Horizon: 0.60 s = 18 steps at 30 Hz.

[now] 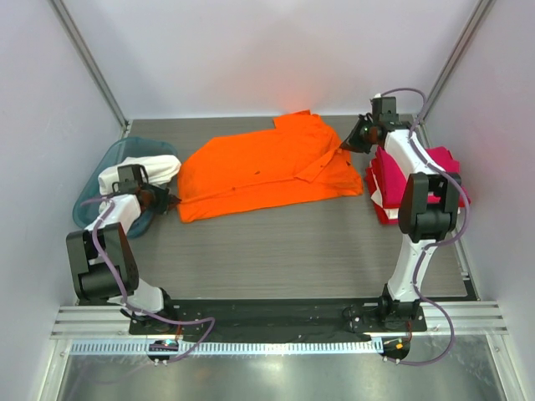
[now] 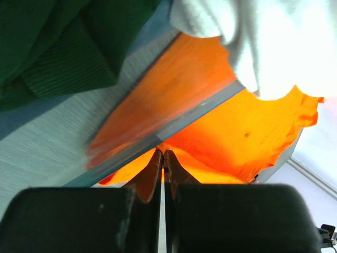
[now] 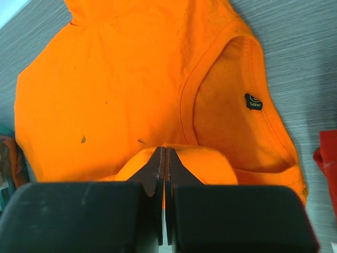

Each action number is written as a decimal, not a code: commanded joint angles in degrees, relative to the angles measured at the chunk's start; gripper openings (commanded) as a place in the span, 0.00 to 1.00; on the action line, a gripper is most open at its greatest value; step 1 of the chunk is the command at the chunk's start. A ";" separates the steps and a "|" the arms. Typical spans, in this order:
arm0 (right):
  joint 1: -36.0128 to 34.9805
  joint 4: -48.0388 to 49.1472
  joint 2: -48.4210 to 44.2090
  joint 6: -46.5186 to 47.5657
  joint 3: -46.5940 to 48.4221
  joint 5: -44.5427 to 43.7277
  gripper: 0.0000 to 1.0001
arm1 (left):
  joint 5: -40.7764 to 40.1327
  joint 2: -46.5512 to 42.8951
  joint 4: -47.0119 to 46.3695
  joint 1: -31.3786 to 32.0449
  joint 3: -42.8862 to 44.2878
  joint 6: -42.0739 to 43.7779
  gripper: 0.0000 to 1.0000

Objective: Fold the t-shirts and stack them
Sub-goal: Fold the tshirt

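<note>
A bright orange t-shirt (image 1: 267, 167) lies spread across the middle of the table, its neck opening (image 3: 210, 79) towards the right. My left gripper (image 1: 171, 200) is shut on the shirt's left edge, and a sliver of orange cloth shows between its fingertips (image 2: 163, 154). My right gripper (image 1: 347, 144) is shut on a raised fold of orange cloth beside the neck opening (image 3: 164, 150). Folded magenta-red t-shirts (image 1: 418, 180) are stacked at the right, partly hidden by the right arm. A white t-shirt (image 1: 146, 170) and a dark green one (image 2: 52, 47) lie in the tub.
The teal plastic tub (image 1: 113, 159) stands at the table's left edge, its rim (image 2: 174, 124) just above my left fingers. White walls enclose the table on three sides. Both arm bases sit on the black rail at the near edge.
</note>
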State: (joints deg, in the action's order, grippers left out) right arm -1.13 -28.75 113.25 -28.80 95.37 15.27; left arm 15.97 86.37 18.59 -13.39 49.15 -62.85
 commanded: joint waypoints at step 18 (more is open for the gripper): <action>-0.28 -0.34 5.75 1.29 7.90 -1.12 0.01 | -4.01 2.66 -1.80 3.28 6.66 -1.57 0.00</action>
State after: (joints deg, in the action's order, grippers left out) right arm -1.50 -29.23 119.33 -28.34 99.90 14.81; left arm 13.43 89.78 18.24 -10.35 53.19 -64.16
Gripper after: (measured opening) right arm 0.020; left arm 0.005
